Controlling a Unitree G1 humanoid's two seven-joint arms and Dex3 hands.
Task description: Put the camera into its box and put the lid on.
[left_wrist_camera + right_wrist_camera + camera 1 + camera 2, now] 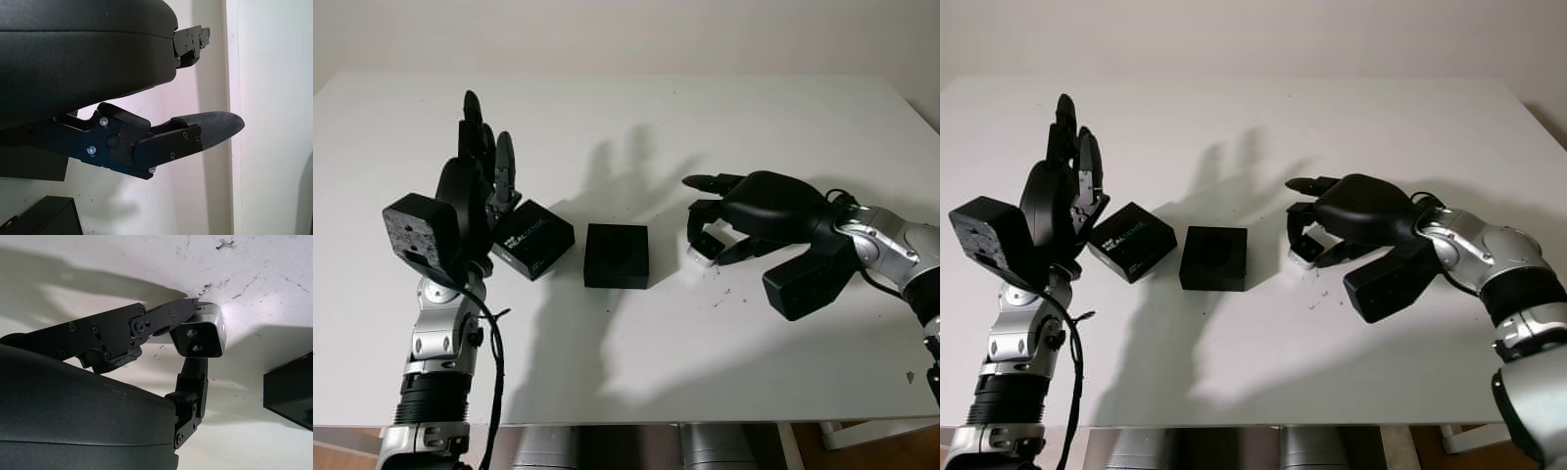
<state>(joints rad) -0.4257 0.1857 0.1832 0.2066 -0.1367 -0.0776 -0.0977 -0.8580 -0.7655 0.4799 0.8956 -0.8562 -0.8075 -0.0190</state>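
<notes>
My right hand [720, 230] pinches the small white camera [203, 335] just beside the open box [617, 256], ready to load it (left hand [475, 171] raised clear, open, lid [532, 239] beneath its fingers).

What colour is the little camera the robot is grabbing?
The camera is white or silvery with a dark face, best seen in the right wrist view, in the right hand.

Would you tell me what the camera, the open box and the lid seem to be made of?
Camera: apparently silver metal with a dark glossy face, held in the right hand.
Open box: matte black, likely cardboard, with no shine.
Lid: probably smooth black printed card, with white lettering; the left hand is open above it.
</notes>
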